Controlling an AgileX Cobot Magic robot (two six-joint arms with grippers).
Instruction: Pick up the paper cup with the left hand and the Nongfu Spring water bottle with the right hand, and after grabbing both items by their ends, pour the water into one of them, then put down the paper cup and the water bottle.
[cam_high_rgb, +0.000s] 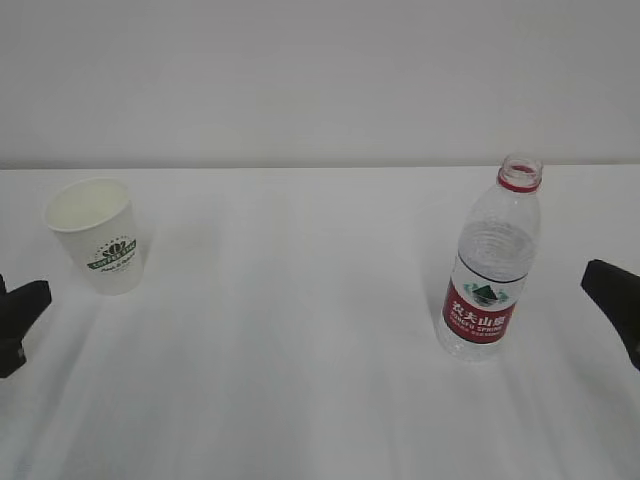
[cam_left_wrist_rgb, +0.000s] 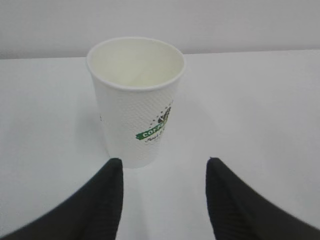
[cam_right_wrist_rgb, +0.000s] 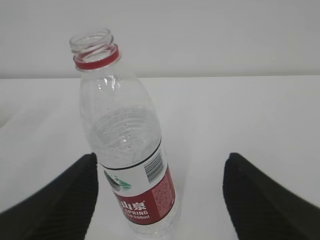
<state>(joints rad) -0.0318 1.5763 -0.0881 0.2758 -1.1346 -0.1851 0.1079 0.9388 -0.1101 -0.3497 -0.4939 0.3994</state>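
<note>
Both grippers wait at the near edge, jaws apart and empty: the left hand just short of the paper cup at far left, the right hand short of the capless Nongfu Spring water bottle standing right, apparently lined up to grasp.

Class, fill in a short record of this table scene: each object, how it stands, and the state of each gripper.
paper cup: upright, left side of table, not held
water bottle: upright, cap off, right side, not held
left gripper: fingers open, just short of the cup
right gripper: fingers open, short of the bottle
</note>
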